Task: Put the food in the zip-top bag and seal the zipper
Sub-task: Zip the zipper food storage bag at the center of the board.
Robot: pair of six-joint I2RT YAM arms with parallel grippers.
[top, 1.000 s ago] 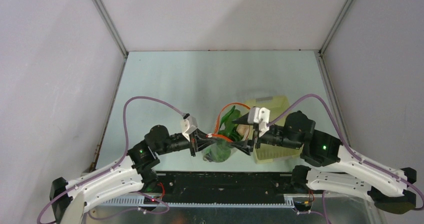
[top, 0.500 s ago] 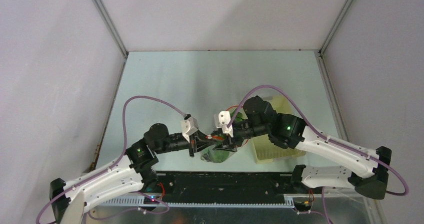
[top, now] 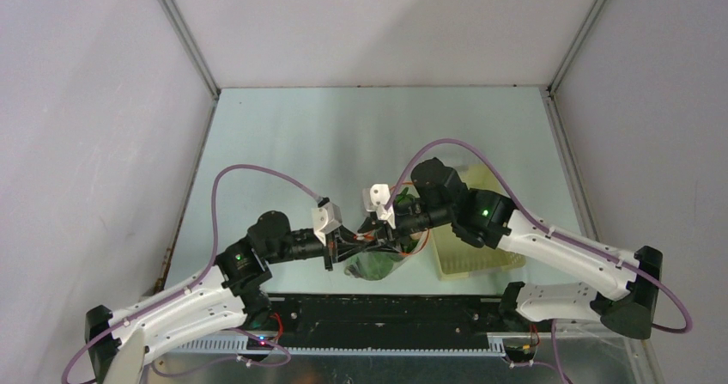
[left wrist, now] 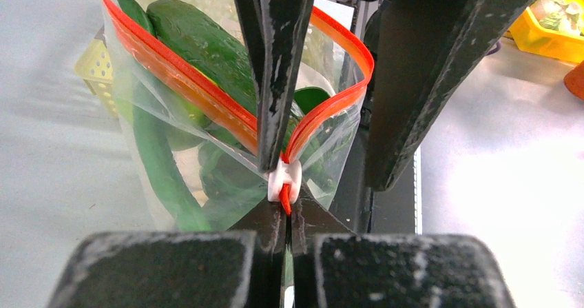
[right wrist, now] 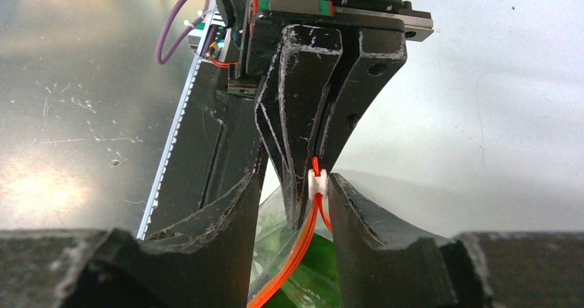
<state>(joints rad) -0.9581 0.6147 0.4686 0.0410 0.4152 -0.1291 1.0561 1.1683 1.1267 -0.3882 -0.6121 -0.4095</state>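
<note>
The right gripper has swung left to the slider, jaws half open and narrowing round it, while the left gripper keeps the zipper end pinched; the filled bag sits near-centre, ready for sealing.

Glossy clear plastic zip-top bag, scratched metal table.

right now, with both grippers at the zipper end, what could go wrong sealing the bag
1. The right gripper is open around the slider, and one finger seems to sit inside the bag mouth; closing may pinch one strip of the zipper instead.
2. The cucumber reaches up by the zipper and could jam the slider.
3. The left gripper pinches only the short zipper end; it may slip.
</note>
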